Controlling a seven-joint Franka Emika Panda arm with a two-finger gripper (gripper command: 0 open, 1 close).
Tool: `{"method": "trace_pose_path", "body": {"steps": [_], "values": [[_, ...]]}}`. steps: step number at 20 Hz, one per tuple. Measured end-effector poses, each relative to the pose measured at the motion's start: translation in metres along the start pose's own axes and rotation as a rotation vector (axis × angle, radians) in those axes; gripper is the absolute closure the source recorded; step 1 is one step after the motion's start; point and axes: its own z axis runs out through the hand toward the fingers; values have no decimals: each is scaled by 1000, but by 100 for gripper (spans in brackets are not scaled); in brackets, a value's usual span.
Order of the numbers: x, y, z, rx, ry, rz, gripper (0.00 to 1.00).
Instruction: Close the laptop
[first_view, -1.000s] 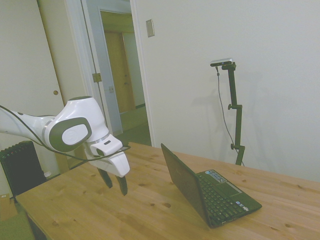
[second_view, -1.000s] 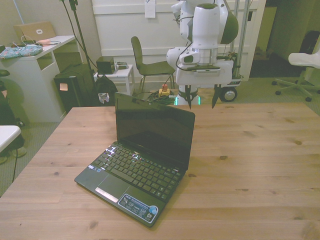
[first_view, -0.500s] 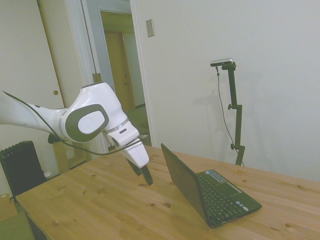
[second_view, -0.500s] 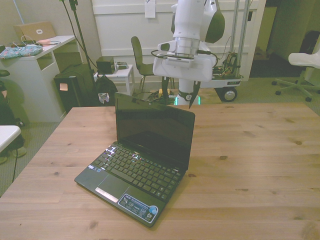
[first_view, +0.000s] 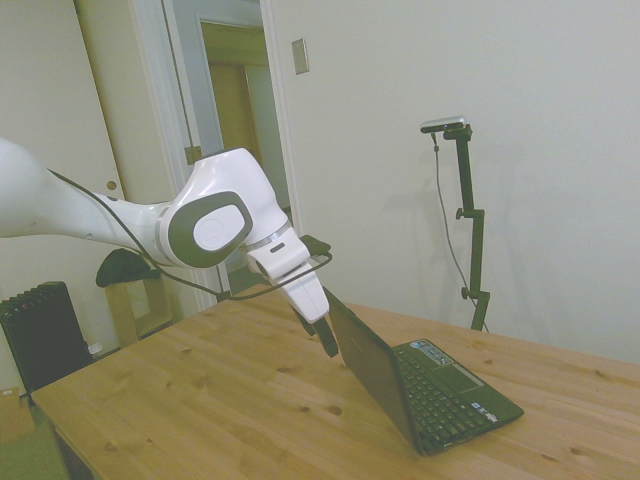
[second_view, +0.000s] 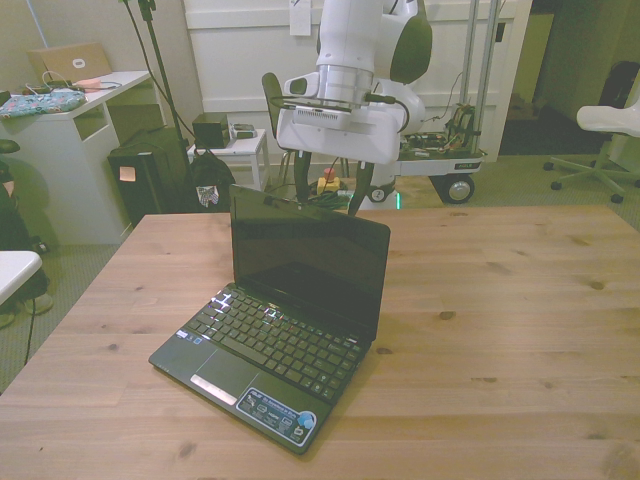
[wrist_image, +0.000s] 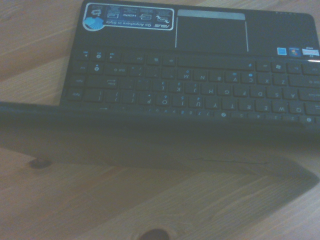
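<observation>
A small black laptop (second_view: 285, 300) stands open on the wooden table (second_view: 500, 300), its screen (second_view: 310, 262) nearly upright and its keyboard (wrist_image: 190, 85) facing the front view's lower left. My gripper (second_view: 327, 200) hangs just behind the lid's top edge, tilted toward it, open with nothing between its fingers (second_view: 355, 195). In the side view the gripper (first_view: 326, 340) is right against the back of the lid (first_view: 372, 372) near its upper corner. I cannot tell whether it touches. The wrist view looks over the lid's top edge (wrist_image: 150, 125) onto the keys.
Behind the table stand a dark chair (second_view: 285, 125), a small white side table (second_view: 235, 150) and a black box (second_view: 150, 180). A white desk (second_view: 70, 130) is at the front view's left. In the side view a doorway (first_view: 245, 160) and a dark radiator (first_view: 40, 340) show.
The arm has swung from the open table behind the laptop toward the front view's left and forward, bringing the gripper up to the back of the lid. The laptop has not moved.
</observation>
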Motion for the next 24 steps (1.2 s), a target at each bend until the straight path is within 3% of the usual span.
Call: {"method": "trace_pose_path", "body": {"steps": [24], "values": [[53, -18, 2, -18, 13, 68, 100]]}}
